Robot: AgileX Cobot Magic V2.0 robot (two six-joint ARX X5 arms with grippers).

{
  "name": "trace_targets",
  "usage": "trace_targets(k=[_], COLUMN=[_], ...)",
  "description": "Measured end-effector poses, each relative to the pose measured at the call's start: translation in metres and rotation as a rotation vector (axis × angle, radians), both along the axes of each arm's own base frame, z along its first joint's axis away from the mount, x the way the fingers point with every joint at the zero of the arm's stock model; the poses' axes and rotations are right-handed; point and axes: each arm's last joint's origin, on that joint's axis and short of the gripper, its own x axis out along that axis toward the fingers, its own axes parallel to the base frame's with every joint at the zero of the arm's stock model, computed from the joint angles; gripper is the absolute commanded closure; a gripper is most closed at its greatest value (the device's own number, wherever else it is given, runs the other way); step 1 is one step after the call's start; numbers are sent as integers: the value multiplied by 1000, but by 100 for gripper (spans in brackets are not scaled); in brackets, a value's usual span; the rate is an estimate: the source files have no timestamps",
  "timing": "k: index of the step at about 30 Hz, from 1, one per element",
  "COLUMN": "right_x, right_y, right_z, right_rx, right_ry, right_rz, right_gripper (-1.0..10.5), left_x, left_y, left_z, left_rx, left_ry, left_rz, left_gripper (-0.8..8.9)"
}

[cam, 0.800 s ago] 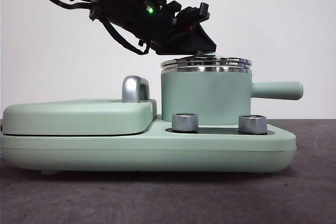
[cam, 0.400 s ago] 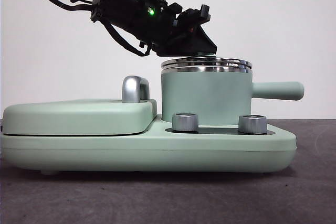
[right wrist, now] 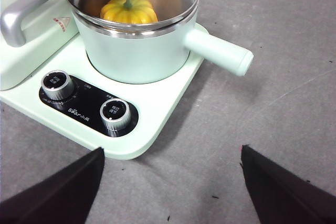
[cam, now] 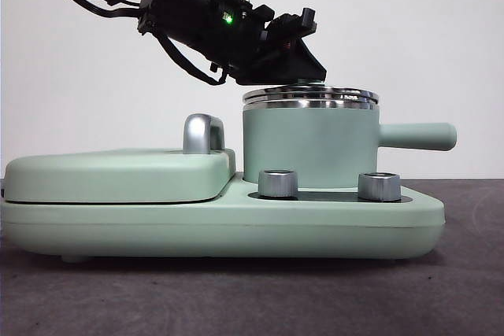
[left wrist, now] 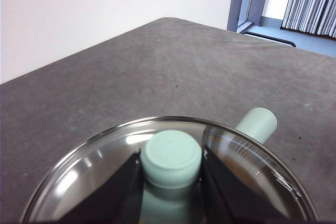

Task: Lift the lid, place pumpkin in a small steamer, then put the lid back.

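glass lid [cam: 310, 96] seated on small steamer [cam: 307, 147], centre-right of front frame, atop appliance base [cam: 236, 218]. left gripper [left wrist: 170, 174] clamped on lid's mint knob [left wrist: 173, 158]. pumpkin [right wrist: 128, 10] inside pot (seen through glass), upper left of right wrist frame. right gripper [right wrist: 170, 182] spread wide, holding nothing, above table [right wrist: 273, 103].
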Motion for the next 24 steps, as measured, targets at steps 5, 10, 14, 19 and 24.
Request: trace_targets(k=[5, 10, 14, 19, 24], right_x=[0, 0, 0, 0, 0], right_y=[0, 0, 0, 0, -1], right_z=[0, 0, 0, 0, 0], right_rx=[0, 0, -2, -8, -12], right_ry=[0, 0, 4, 1, 0], right_rz=[0, 0, 0, -11, -20], right_gripper=[546, 546, 546, 546, 546], left_x=[0, 0, 0, -1, -1], left_y=[-4, -4, -4, -4, -3], left_z=[-1, -1, -2, -2, 0], left_rx=[-21, -21, -9, 15, 55], left_ry=[-19, -16, -6, -6, -21], left_rz=[30, 32, 31, 27, 18], left_gripper=[798, 798, 798, 798, 798])
